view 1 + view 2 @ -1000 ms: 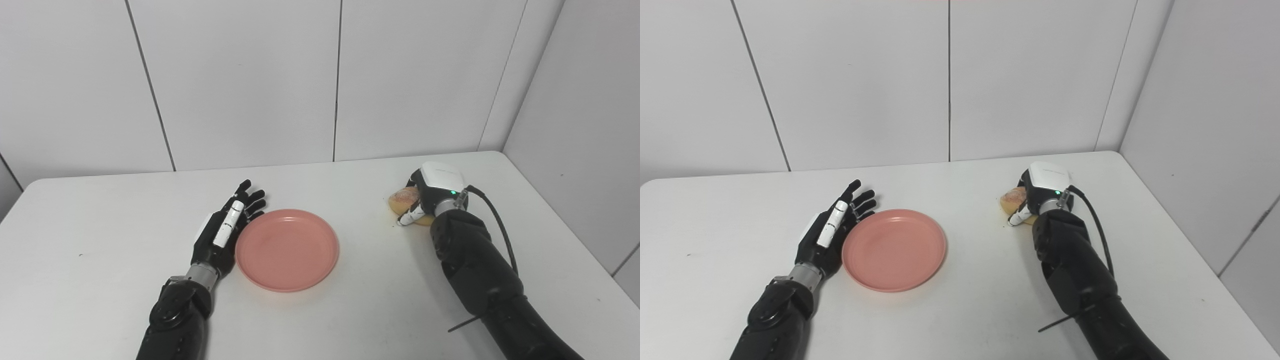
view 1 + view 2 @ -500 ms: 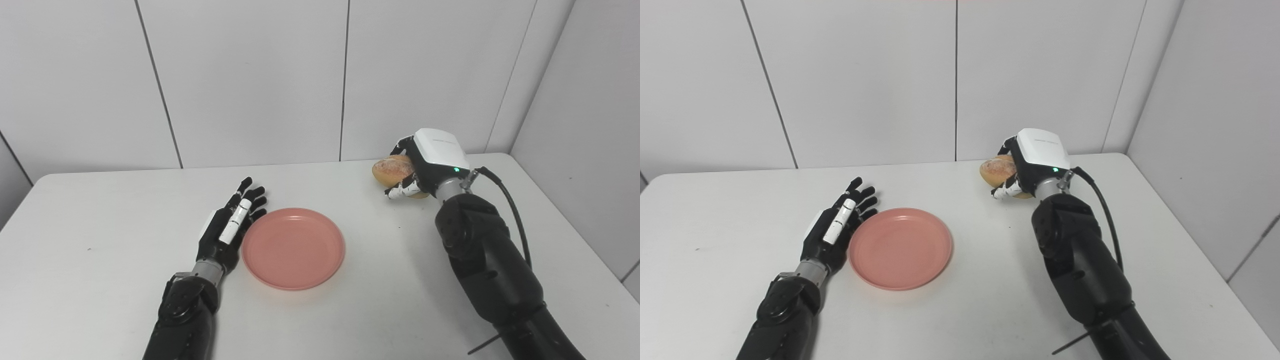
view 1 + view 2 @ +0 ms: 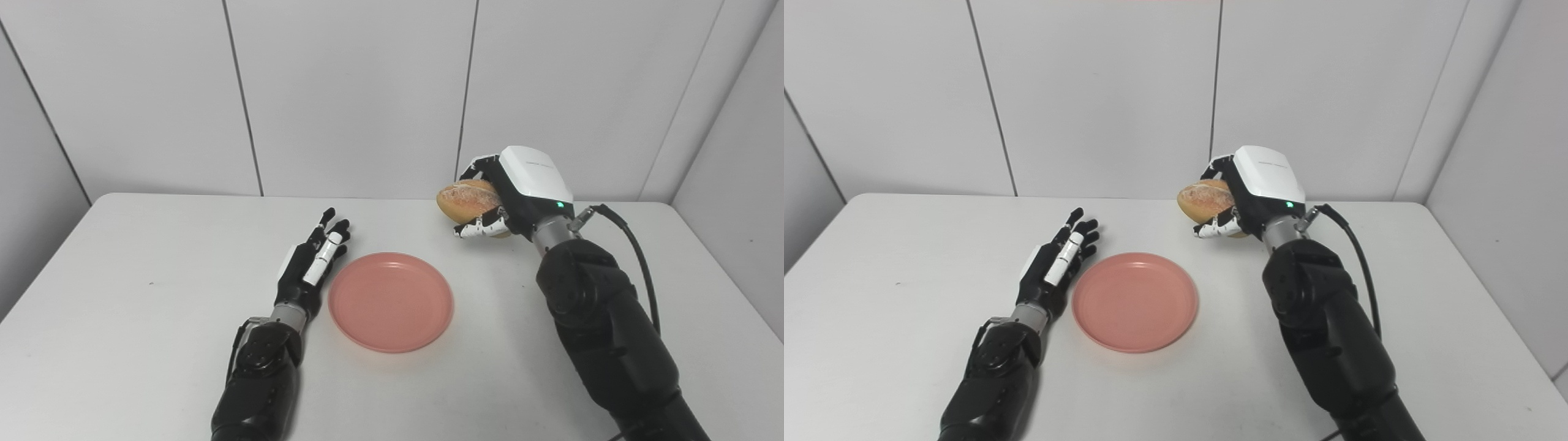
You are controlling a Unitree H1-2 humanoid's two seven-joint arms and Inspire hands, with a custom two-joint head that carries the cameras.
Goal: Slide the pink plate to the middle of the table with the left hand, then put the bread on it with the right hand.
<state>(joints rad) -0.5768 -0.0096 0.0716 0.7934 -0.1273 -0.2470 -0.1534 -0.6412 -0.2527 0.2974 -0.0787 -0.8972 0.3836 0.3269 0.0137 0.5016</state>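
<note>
Right hand (image 3: 511, 199), black with a white back plate, is raised above the white table (image 3: 122, 318) with its fingers and thumb curled around a round, golden-brown crusty bread roll (image 3: 467, 201). That bread roll hangs in the air, clear of the tabletop, up and to the right of the plate's far right edge and seen against the base of the pale panelled wall (image 3: 355, 92). A black cable (image 3: 637, 263) loops from the wrist down along the dark forearm.

Left hand (image 3: 309, 269), black with one white finger segment, lies low on the table with its fingers straight and slightly spread, holding nothing. Its inner edge sits just beside the left rim of the plate; whether it touches the rim cannot be told.

Between the two arms, near the middle of the table, a round, shallow pink plastic plate (image 3: 391, 302) lies flat. Nothing is on it; its whole inner surface shows bare pink.
</note>
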